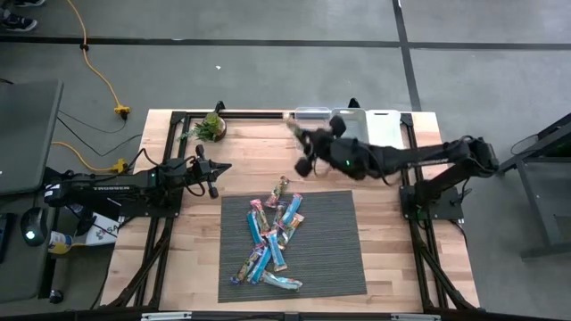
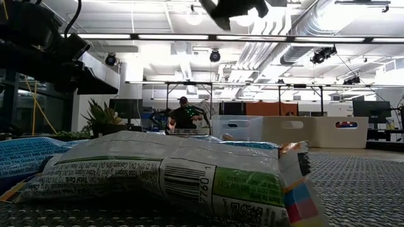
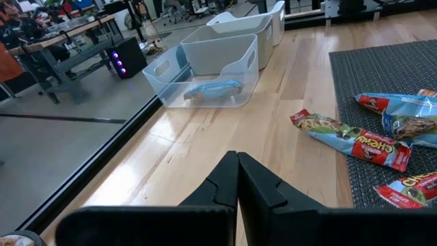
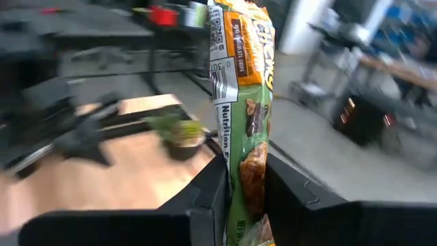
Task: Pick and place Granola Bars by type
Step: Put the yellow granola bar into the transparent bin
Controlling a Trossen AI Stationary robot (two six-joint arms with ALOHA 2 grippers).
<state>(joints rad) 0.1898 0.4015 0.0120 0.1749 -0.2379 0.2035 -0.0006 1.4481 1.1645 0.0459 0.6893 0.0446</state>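
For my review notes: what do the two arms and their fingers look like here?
Both arms are black, slim, jointed links on black frame mounts. The left arm carries white TROSSEN lettering along its side; the right arm shows a small green light near its wrist. Cables loop around the right arm's base. The left gripper and right gripper each have two dark, matte, angular fingers tapering to blunt tips.

Two dark jointed arms, white lettering on the left arm [image 1: 98,185].

We see a pale wooden tabletop [image 1: 196,241] carrying a dark ribbed mat [image 1: 326,245] strewn with Granola Bars [image 1: 272,236]. Along its far edge sit three bins [image 1: 350,117] and a small potted plant [image 1: 212,127].
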